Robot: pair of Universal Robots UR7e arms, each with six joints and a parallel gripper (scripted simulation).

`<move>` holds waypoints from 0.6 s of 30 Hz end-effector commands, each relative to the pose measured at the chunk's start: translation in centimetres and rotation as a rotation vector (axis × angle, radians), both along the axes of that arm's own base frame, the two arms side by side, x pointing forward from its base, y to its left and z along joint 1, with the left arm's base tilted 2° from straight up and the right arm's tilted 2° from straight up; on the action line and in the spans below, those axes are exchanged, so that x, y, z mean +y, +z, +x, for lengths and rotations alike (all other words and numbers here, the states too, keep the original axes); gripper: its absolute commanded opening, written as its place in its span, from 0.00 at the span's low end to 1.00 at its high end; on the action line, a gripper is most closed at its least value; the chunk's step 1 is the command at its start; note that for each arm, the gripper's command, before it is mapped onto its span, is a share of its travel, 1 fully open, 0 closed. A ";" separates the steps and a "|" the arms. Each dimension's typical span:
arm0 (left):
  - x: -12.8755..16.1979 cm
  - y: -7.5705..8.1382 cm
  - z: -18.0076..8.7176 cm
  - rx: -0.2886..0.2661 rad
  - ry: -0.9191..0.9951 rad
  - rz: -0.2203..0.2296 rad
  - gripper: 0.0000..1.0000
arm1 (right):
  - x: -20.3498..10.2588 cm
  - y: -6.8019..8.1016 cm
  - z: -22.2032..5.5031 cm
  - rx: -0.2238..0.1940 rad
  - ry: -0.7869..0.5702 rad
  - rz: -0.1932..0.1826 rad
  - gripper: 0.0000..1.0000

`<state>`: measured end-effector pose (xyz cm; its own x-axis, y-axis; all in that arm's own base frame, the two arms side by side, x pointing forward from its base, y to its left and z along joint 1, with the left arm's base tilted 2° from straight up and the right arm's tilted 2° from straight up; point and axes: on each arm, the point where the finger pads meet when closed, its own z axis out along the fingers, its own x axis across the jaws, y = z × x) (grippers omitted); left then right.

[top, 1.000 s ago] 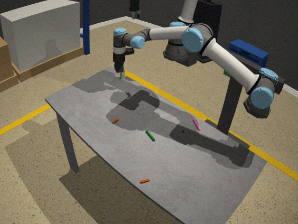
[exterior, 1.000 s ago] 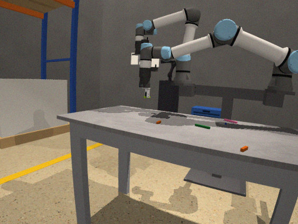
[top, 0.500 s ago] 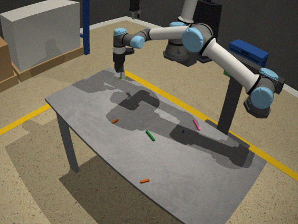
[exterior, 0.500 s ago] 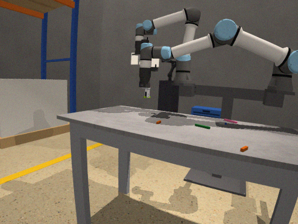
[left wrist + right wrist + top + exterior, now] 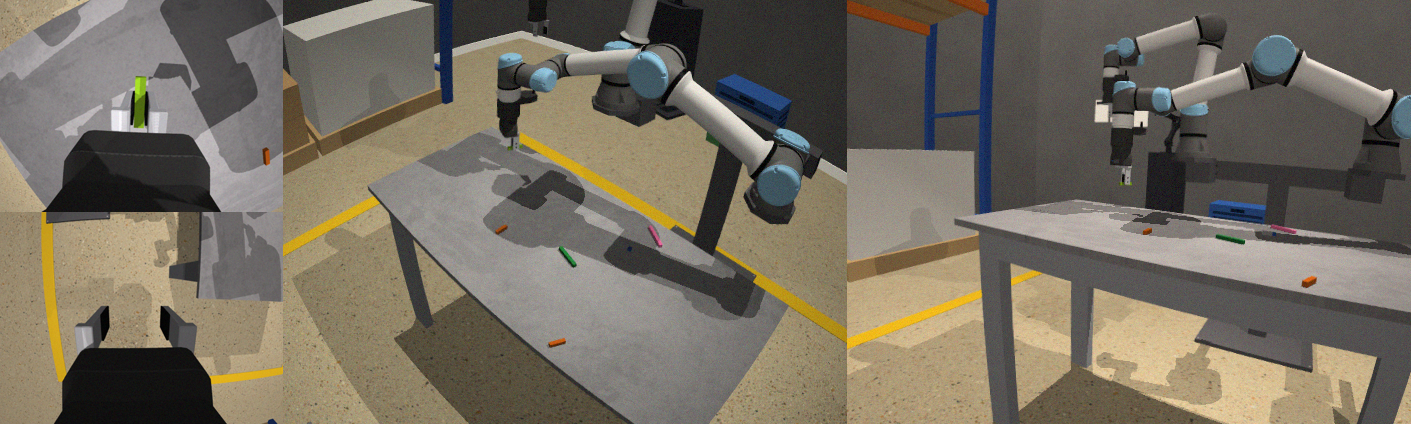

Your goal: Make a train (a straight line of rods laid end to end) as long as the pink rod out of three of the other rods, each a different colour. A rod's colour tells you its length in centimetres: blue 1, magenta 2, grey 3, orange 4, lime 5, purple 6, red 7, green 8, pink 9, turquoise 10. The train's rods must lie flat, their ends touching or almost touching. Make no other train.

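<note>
My left gripper (image 5: 514, 143) (image 5: 1126, 179) (image 5: 140, 102) is shut on the lime rod (image 5: 140, 86), held level above the table's far-left part in the top view. My right gripper (image 5: 540, 28) (image 5: 134, 316) is open and empty, high above the floor beyond the table. The pink rod (image 5: 655, 236) (image 5: 1283, 229) lies near the table's far edge. The small blue rod (image 5: 629, 248) (image 5: 1274, 234) lies near it in shadow. The green rod (image 5: 567, 256) (image 5: 1230, 239) lies mid-table. One orange rod (image 5: 501, 229) (image 5: 1147, 231) (image 5: 266, 156) lies left of it, another (image 5: 557, 342) (image 5: 1309, 281) near the front edge.
The grey table (image 5: 603, 310) (image 5: 1072, 250) carries the loose rods, which lie well apart. The left arm reaches over its far side and casts broad shadows. A blue box (image 5: 753, 100) (image 5: 1237, 211) stands behind the table.
</note>
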<state>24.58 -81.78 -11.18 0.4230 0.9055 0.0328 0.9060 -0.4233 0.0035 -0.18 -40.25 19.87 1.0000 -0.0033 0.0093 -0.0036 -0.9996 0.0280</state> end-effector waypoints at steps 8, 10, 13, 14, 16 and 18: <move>0.0 0.2 0.1 -0.002 0.059 -0.005 0.24 | -0.1 0.1 0.0 -0.001 0.000 -0.002 1.00; 0.1 0.2 0.1 -0.003 0.080 -0.005 0.24 | -0.1 0.1 0.0 -0.001 0.000 -0.002 1.00; 0.2 0.2 0.2 -0.004 0.115 -0.006 0.24 | -0.1 0.1 0.0 -0.001 0.000 -0.002 1.00; 0.2 0.2 0.2 -0.004 0.129 -0.006 0.24 | -0.1 0.1 0.0 -0.001 0.000 -0.002 1.00; 0.3 0.2 0.2 -0.005 0.157 -0.007 0.24 | -0.1 0.1 0.0 -0.001 0.000 -0.002 1.00; 0.4 0.2 0.3 -0.006 0.188 -0.007 0.24 | -0.1 0.1 0.0 -0.001 0.000 -0.002 1.00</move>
<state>24.79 -81.35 -11.18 0.2762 0.9606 0.0321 0.9610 -0.2766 0.0082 -0.18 -40.25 19.87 1.0000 -0.0033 0.0093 -0.0036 -0.9996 0.0280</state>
